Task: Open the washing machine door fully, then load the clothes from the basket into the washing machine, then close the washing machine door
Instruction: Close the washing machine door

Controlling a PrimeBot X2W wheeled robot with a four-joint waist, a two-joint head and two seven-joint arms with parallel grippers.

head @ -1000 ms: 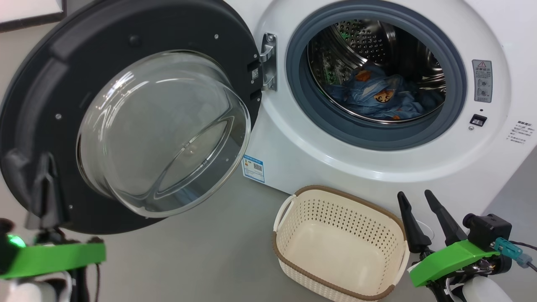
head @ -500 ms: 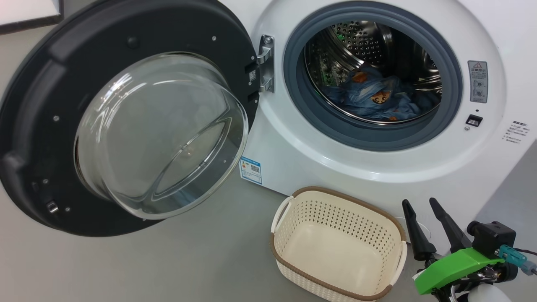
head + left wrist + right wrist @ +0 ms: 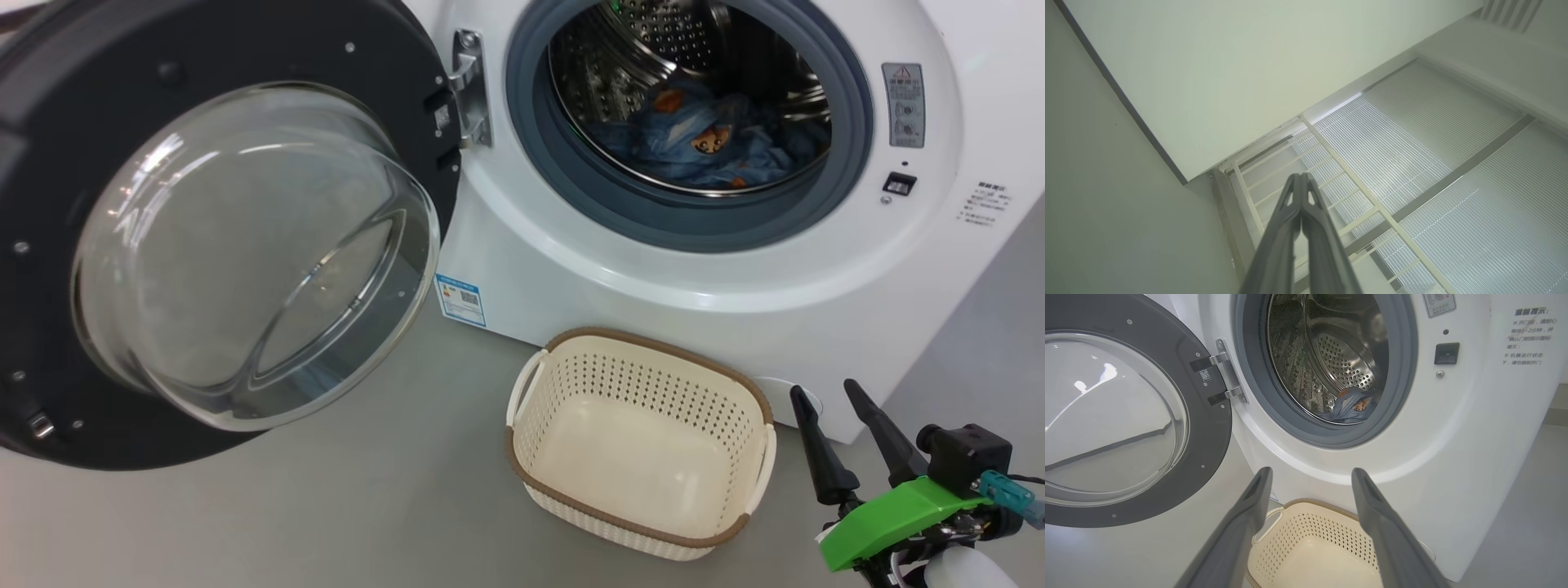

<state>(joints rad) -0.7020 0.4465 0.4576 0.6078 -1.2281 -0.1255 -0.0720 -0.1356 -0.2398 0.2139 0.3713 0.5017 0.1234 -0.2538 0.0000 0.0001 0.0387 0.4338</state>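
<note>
The washing machine point(image 3: 571, 269) stands with its round door point(image 3: 49, 122) swung wide to the left, the glass bowl point(image 3: 245, 253) bulging toward me. The light blue clothes point(image 3: 702, 143) with orange-brown faces lie inside the steel drum, and they also appear low in the drum as the clothes point(image 3: 1351, 408). The cream basket point(image 3: 653, 347) sits on the floor before the machine, with nothing in it. My right gripper point(image 3: 824, 389) is open just right of the basket; seen from its wrist, the right gripper point(image 3: 1311, 470) points at the machine's front over the basket point(image 3: 1310, 539). My left gripper point(image 3: 1300, 175) is shut on nothing and aims up at a wall and ceiling.
Grey floor point(image 3: 326, 506) spreads out in front of the door and left of the basket. A blue label sticker point(image 3: 461, 300) marks the machine's lower left corner. The door latch socket point(image 3: 899, 183) sits to the right of the drum opening.
The left gripper, which was at the door's lower left rim one second ago, has left the head view. The head camera has shifted, so the whole scene sits higher and further left.
</note>
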